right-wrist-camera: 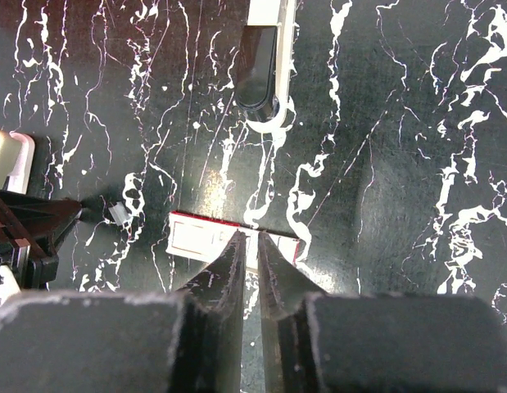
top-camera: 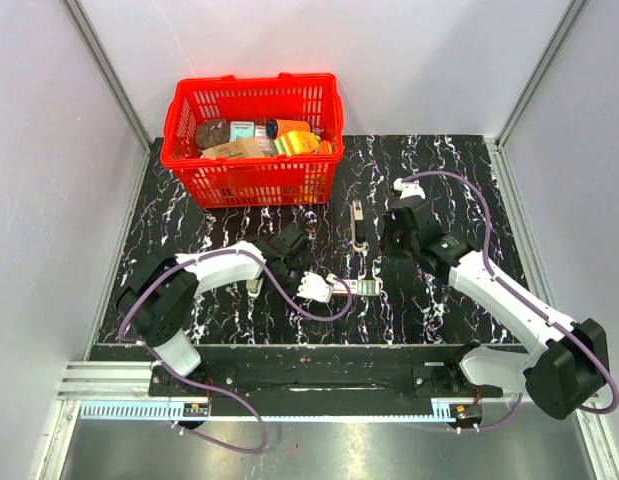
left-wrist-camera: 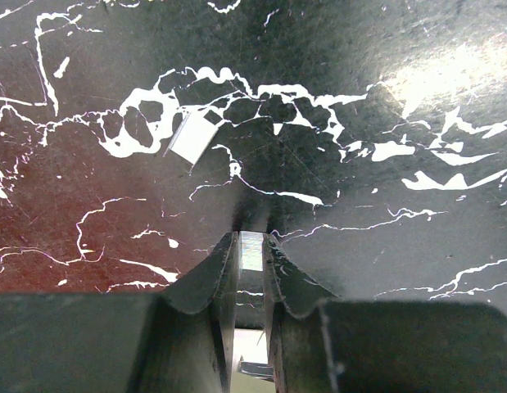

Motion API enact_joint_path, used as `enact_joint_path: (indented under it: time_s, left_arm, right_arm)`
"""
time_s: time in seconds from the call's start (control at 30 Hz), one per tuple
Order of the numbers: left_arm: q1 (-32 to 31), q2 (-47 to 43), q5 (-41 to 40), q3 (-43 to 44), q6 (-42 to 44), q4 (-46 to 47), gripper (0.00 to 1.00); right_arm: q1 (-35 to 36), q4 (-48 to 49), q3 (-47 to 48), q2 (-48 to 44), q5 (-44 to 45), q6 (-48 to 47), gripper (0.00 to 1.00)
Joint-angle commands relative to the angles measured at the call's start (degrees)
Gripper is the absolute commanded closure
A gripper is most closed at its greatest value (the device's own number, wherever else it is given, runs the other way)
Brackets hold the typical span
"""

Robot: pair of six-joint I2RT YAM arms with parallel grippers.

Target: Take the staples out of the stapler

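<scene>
Beyond our right gripper (right-wrist-camera: 246,239), nearly closed and empty, the stapler (right-wrist-camera: 265,65) lies apart on the tabletop (right-wrist-camera: 400,164). Our left gripper (left-wrist-camera: 251,237) pinches a silvery staple strip (left-wrist-camera: 251,254); we should lower it close before letting go.

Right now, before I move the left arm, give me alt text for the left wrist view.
The jaws are pinched on a small silvery strip, apparently staples, over the black white-veined table. A second silvery strip lies loose on it, toward the picture's upper left, apart from the jaws.
</scene>
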Motion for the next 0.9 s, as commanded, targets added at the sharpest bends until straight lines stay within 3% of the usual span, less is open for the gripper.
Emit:
enact_joint_path:
  time_s: [0.0,0.13,0.47,0.87]
  left_arm:
    - [0.0,0.5,-1.4,-2.7,-0.6,-2.9,0.94]
    - [-0.1,0.8,-1.4,-2.6,-1.7,-2.9,1.0]
    - [0.2,-0.4,-0.2,1.4,-6.1,-2.5,1.0]
    - [9.9,-6.8,23.9,24.4,-25.9,-5.1,1.0]
  right_arm:
    - [0.2,0.1,1.7,-1.6,1.8,-0.8,0.85]
    - [0.2,0.0,2.1,-1.5,1.9,-0.7,0.85]
    - [0.2,-0.6,3.1,-1.5,2.1,-0.9,0.85]
    - [0.1,0.5,7.6,-5.2,0.0,-1.3,0.82]
